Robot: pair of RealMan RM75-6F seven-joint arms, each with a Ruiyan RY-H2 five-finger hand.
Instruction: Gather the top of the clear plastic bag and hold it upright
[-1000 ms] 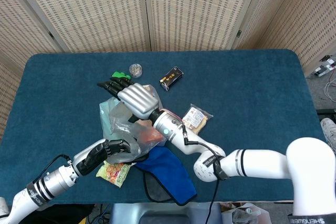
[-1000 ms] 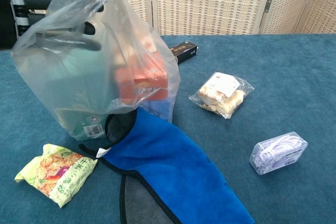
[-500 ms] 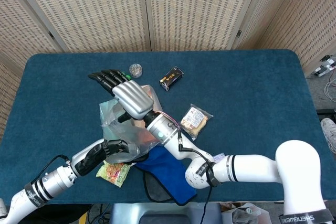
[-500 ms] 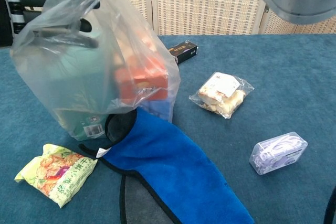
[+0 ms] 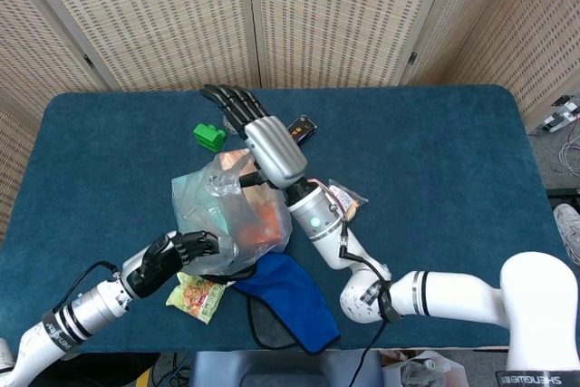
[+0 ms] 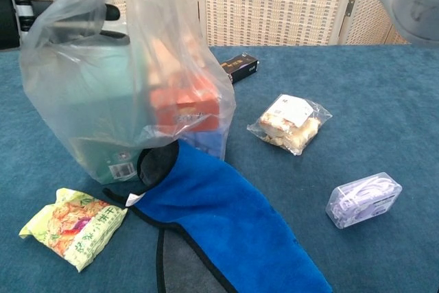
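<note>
Meanwhile, your right hand point(image 5: 269, 148) swung from about ten o'clock of the clear plastic bag point(image 5: 231, 215) round to its twelve o'clock side within the last second, uncovering the green block point(image 5: 209, 137) it had been hiding. Its fingers point(image 5: 228, 101) stayed straight and spread, gripping nothing that I could see. Your left hand point(image 5: 172, 254) kept its fingers curled into the plastic at the bag's seven o'clock edge. The bag stood upright on the bench point(image 5: 435, 160), orange box point(image 6: 184, 106) inside, resting on the blue cloth point(image 6: 226, 228), its top looser and taller in the chest view. I'd judge the mouth still ungathered.
</note>
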